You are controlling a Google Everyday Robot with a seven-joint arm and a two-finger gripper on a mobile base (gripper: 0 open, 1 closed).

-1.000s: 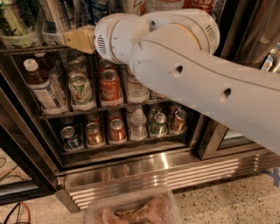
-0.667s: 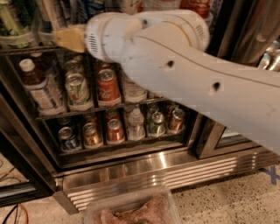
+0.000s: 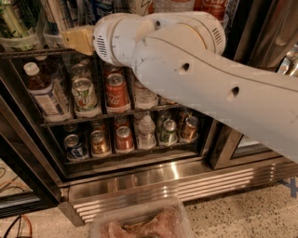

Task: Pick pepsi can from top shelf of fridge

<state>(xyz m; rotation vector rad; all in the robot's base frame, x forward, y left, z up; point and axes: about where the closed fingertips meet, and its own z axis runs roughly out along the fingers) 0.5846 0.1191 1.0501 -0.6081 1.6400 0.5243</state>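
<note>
My gripper (image 3: 77, 39) is at the end of the big white arm (image 3: 195, 74). It sits at the front of the fridge's top shelf (image 3: 28, 53), left of centre, just above the dark front bar. Behind it, cut off by the top edge, stand tall cans in clear trays. A blue and silvery one (image 3: 99, 8) looks like the pepsi can, up and right of the gripper. A red can (image 3: 210, 7) stands further right. The arm hides much of that shelf.
The middle rack holds a bottle (image 3: 44, 90), a white-green can (image 3: 84, 95) and a red can (image 3: 116, 93). The lower rack holds several cans and small bottles. The fridge's ribbed steel base (image 3: 153, 181) runs below. A clear container (image 3: 139, 223) sits on the floor in front.
The gripper and arm have shifted a little to the left along the front of the top shelf. Something has most likely been taken hold of.
</note>
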